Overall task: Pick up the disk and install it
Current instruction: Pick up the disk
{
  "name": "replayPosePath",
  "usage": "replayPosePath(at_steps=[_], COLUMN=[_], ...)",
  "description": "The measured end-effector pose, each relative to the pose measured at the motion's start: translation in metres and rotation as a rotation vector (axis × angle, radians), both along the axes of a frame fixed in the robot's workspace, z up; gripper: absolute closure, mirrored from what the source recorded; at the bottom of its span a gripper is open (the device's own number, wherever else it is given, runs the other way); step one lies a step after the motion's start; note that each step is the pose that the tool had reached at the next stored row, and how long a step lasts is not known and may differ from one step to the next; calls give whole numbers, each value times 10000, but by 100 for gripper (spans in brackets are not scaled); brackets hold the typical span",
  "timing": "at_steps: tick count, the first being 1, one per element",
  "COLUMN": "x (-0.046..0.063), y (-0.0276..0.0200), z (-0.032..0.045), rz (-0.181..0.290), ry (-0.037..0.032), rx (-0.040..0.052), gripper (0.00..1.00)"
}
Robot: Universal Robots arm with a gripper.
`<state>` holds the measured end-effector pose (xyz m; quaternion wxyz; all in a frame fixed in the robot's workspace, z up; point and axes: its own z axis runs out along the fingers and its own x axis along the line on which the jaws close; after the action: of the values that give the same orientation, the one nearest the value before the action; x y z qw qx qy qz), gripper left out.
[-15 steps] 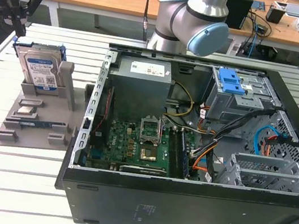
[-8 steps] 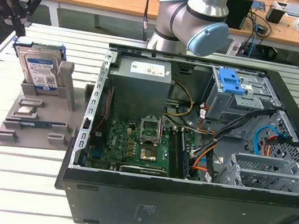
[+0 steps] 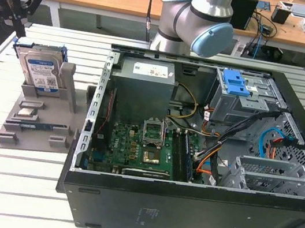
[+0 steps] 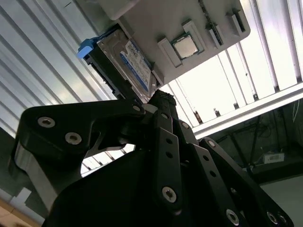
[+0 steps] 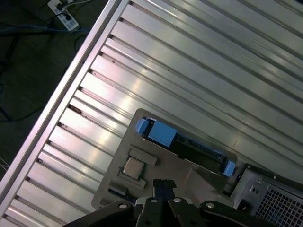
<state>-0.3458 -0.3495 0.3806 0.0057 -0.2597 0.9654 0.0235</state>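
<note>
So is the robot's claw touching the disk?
Apart. In the first wrist view, bare grey holder shows between the gripper and the disk.

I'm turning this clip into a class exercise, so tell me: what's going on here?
A robot arm is working beside an open computer case on a slatted table. The disk stands upright in a grey holder, to the exterior view's left of the case. The gripper hangs close above the disk's top edge, shut and holding nothing. The disk has not yet been picked up or installed.
</note>
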Motion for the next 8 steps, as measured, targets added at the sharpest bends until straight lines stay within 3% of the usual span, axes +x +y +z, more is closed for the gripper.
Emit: replayPosePath(at_steps=[8], x=[0], y=[0], z=[0], rz=[656], ry=[0], rx=[-1], gripper=[89])
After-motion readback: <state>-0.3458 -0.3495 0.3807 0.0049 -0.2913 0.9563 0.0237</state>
